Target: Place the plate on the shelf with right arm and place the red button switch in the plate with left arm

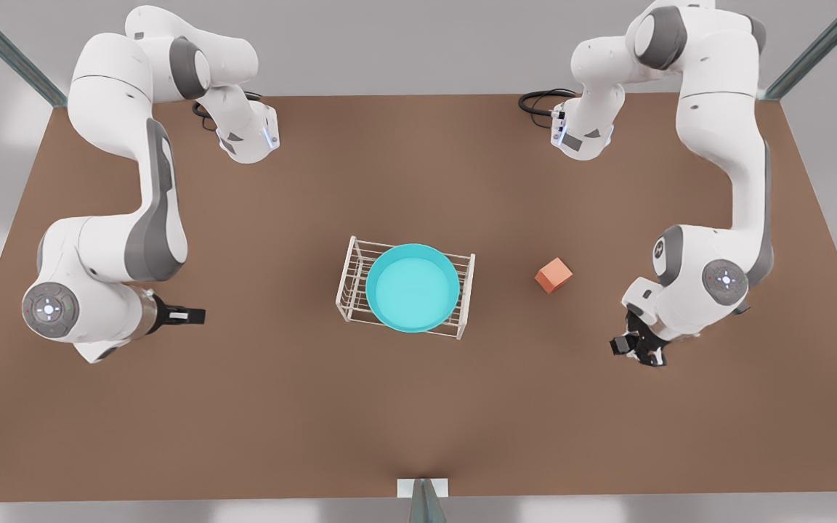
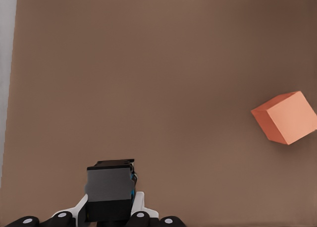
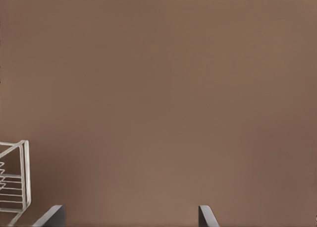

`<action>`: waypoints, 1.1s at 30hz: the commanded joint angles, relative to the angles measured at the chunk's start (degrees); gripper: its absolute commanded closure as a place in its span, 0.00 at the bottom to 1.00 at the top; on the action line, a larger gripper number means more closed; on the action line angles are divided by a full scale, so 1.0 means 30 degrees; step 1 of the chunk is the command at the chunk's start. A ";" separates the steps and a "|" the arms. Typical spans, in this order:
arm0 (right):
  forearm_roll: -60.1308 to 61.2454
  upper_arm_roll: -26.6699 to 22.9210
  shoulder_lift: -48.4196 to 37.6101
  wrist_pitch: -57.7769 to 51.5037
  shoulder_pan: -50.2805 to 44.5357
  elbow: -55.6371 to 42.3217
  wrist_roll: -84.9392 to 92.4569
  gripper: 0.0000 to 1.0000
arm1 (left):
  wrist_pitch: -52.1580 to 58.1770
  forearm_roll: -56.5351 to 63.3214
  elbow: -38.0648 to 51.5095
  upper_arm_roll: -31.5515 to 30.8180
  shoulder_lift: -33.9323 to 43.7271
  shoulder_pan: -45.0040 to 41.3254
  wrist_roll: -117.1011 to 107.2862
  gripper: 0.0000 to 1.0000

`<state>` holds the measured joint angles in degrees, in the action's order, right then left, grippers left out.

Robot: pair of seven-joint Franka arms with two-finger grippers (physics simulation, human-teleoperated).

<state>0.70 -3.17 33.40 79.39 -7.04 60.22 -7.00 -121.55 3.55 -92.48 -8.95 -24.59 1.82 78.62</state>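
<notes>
Orange cube (image 1: 554, 275) on brown table (image 1: 259, 407).

Front view high above the table (image 1: 244, 407); both wrist views close, downward, sharing the shelf (image 3: 14, 182) corner.

Plate (image 1: 413, 288) atop shelf (image 1: 352, 270), cube (image 1: 554, 275) beside

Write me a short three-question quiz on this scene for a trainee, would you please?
1. True or false: the turquoise plate rests on top of the white wire shelf.
2. Which gripper is open? A: the left gripper. B: the right gripper.
3. Fill in: the left gripper is shut on a small dark box, not far from the ___ cube.
Key: 1 true; 2 B; 3 orange.
</notes>
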 commanded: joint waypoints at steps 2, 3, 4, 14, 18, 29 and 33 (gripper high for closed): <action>-0.0086 0.0001 -0.0029 0.0226 -0.0026 -0.0034 0.3211 0.00 | 0.3601 -0.0010 0.0005 -0.0033 0.0842 -0.0373 -0.2301 0.56; -0.0028 0.0001 -0.0029 0.0519 -0.0026 -0.0093 0.3182 0.00 | 0.3953 -0.0011 0.0034 -0.0150 0.1076 -0.0578 -0.2593 0.56; -0.0028 0.0031 -0.0058 0.0696 -0.0026 -0.0093 0.3182 0.00 | 0.4363 -0.0010 0.0063 -0.0735 0.1370 -0.0666 -0.3149 0.56; 0.0031 0.0031 -0.0058 0.1457 0.0003 -0.0093 0.3123 0.00 | 0.6794 -0.0040 0.1908 -0.0853 0.1605 -0.6495 -1.1000 0.56; 0.0031 0.0031 -0.0058 0.1457 0.0032 -0.0093 0.3123 0.00 | 0.7410 -0.0098 0.3549 -0.0853 0.0814 -0.8605 -1.4838 0.56; 0.0119 0.0001 -0.0058 0.1281 0.0061 -0.0063 0.3094 0.00 | 0.7322 0.0165 0.9028 -0.0795 -0.3405 -1.1740 -2.0728 0.56; 0.0119 0.0001 -0.0058 0.1281 0.0061 -0.0063 0.3094 0.00 | 0.7322 0.0751 0.8764 -0.0795 -0.4049 -1.2267 -2.1080 0.56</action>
<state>1.00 -3.16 33.31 83.27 -6.87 60.05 0.84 -100.13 5.20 -66.12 -11.33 -36.56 -34.64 37.29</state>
